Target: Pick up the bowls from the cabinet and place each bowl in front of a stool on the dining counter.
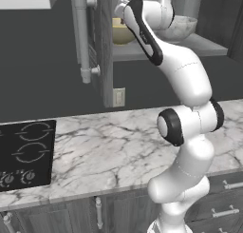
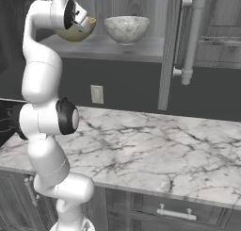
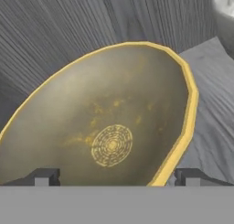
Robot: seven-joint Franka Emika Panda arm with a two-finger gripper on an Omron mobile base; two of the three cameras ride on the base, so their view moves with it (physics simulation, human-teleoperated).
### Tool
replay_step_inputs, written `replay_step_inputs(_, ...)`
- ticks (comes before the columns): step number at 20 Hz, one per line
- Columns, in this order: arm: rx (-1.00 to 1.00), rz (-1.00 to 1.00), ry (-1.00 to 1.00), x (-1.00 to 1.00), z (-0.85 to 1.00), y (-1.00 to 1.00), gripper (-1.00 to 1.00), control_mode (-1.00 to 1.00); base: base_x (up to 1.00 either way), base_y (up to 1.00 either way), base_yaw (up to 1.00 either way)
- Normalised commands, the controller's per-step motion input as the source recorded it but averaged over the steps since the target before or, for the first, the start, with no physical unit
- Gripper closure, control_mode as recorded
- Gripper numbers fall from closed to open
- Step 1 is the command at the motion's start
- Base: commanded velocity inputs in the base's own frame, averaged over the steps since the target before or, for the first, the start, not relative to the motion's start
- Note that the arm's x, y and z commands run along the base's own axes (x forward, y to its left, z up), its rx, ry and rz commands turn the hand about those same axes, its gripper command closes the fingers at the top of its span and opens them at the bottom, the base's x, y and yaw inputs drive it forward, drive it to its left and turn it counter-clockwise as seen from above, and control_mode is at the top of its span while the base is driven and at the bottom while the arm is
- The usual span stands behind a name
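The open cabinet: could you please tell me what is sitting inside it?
Two bowls are in the cabinet: a yellow bowl held tilted in the gripper and a marbled bowl on the shelf. The arm covers part of the yellow one.

Both base views flank the cabinet shelf (image 2: 117, 48); hand view seemingly hovers close.

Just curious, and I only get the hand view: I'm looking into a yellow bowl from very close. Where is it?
Observer: The glossy mustard-yellow bowl is held tilted in the gripper, just above the grey shelf of a dark wood-grain wall cabinet.
Operator: And the pale patch in my corner?
Observer: A white-grey marbled stone-look bowl, upright beside it on the shelf.
Operator: What lies below?
Observer: A marble worktop with a black cooktop.
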Motion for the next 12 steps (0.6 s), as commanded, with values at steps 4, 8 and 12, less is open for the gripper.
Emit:
replay_step_inputs(4,-0.02,-0.02,0.05,0.11,-0.06,0.02,-1.00,-1.00,0.00,0.00,0.00)
replay_step_inputs(8,-0.04,-0.03,0.04,0.00,-0.13,0.08,-1.00,-1.00,0.00,0.00,0.00)
replay_step_inputs(12,-0.06,-0.03,0.05,0.00,-0.18,0.08,1.00,-1.00,0.00,0.00,0.00)
